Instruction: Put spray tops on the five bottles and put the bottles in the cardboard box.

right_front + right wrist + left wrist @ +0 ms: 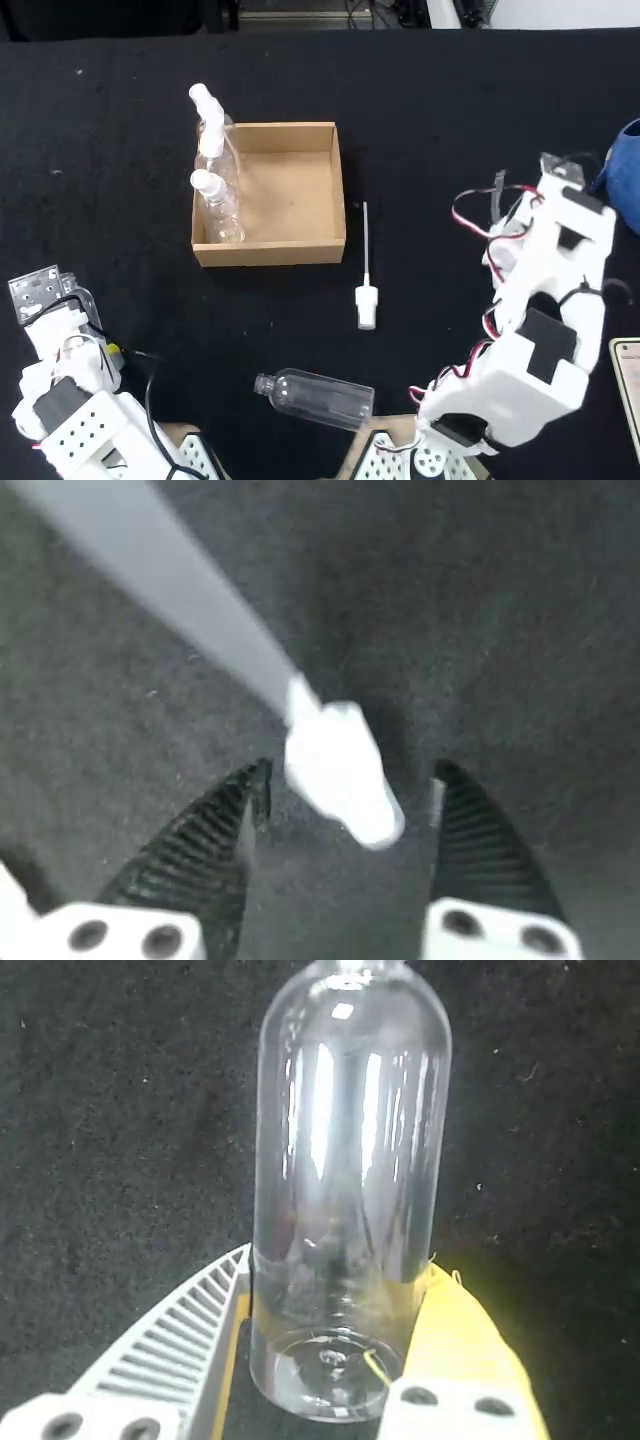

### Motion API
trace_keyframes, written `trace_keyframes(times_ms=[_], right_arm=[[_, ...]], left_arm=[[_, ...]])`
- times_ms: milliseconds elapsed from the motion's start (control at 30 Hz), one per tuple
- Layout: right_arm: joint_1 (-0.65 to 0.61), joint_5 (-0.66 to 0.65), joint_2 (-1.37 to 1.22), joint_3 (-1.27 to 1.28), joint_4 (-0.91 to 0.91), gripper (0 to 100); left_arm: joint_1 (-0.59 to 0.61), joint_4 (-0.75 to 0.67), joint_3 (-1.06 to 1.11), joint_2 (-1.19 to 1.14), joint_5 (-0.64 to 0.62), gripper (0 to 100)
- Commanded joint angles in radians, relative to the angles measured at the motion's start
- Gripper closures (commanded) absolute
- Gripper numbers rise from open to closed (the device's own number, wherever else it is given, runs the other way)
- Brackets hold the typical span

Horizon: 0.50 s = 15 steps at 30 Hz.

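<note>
The left gripper (pixel 340 1260) sits at the base end of a clear bottle (pixel 345 1160), which runs straight away from it over the black cloth (pixel 120 1110). It clamps the bottle. The right gripper (pixel 350 770) is spread wide, its fingers (pixel 200 870) standing clear on either side of a white spray top (pixel 335 770) whose tube slants away across the cloth; it grasps nothing.

In the high view one arm (pixel 70 420) is folded at the near left corner and the other arm (pixel 545 310) is folded along the right edge, both well apart from the cardboard box (pixel 270 252). Inside the box, against its left wall, stand three bottles with spray tops. Right of the box, near its front corner, lies a loose spray top (pixel 366 305), tube pointing away from the arms. Between the box and the arms an uncapped bottle (pixel 315 398) lies on its side, neck to the left. Whether these two are the pieces at the grippers I cannot tell.
</note>
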State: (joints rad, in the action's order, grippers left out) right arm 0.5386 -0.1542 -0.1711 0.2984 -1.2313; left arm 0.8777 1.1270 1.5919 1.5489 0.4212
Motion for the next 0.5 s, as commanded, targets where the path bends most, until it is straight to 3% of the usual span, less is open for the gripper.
trace_keyframes(times_ms=[0, 133, 333, 467], right_arm=[[-0.018, -0.112, 0.012, -0.108, -0.068, 76.3], [0.005, -0.367, 0.012, -0.143, -0.130, 76.5], [0.103, -0.887, -0.012, -0.139, -0.084, 76.6], [0.172, -1.002, -0.042, -0.131, -0.035, 79.2]], left_arm=[[-0.005, -0.008, 0.012, -0.002, -0.006, 97], [-0.007, -0.008, 0.012, -0.002, -0.006, 97], [-0.007, -0.008, 0.012, -0.002, -0.006, 97], [-0.007, -0.008, 0.012, -0.002, -0.006, 97]])
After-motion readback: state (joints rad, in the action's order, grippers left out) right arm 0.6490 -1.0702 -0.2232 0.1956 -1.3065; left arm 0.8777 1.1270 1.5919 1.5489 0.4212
